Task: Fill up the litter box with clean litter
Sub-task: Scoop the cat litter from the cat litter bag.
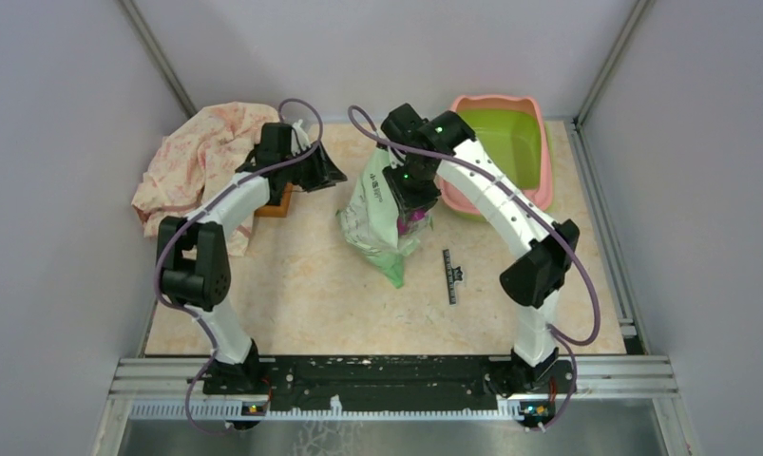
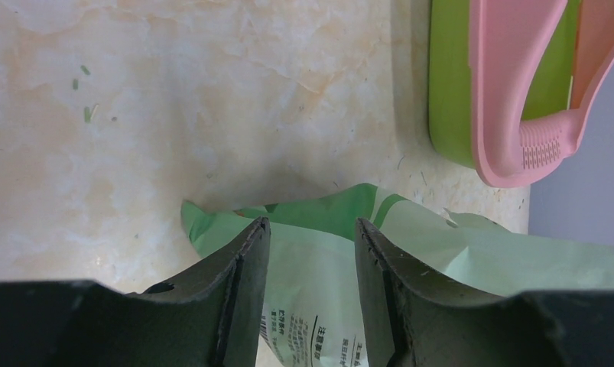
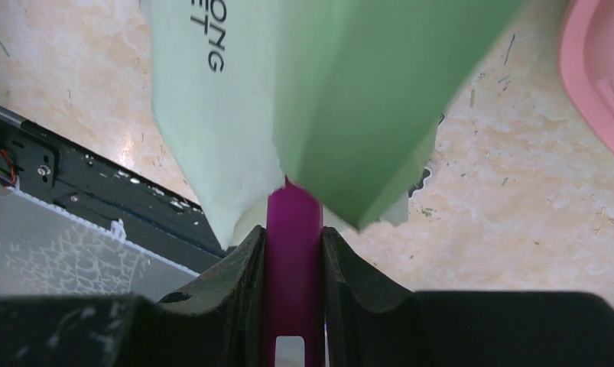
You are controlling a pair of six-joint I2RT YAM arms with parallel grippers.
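Note:
The litter box (image 1: 539,157), pink-rimmed with a bare green basin, stands at the back right; its pink rim (image 2: 510,99) and slotted ledge also show in the left wrist view. A light green printed bag (image 1: 377,214) stands mid-table. My right gripper (image 1: 413,211) is shut on the purple scoop's handle (image 3: 294,229), and the scoop's head is hidden inside the bag (image 3: 342,99). My left gripper (image 1: 328,173) hangs open just left of the bag, whose printed face (image 2: 319,290) shows between the fingers (image 2: 242,290). The clean litter is hidden.
A pink floral cloth (image 1: 201,161) lies at the back left, with a small brown wooden tray (image 1: 277,201) beside it under the left arm. A black ruler-like strip (image 1: 450,275) lies right of the bag. Grey walls enclose the table on three sides.

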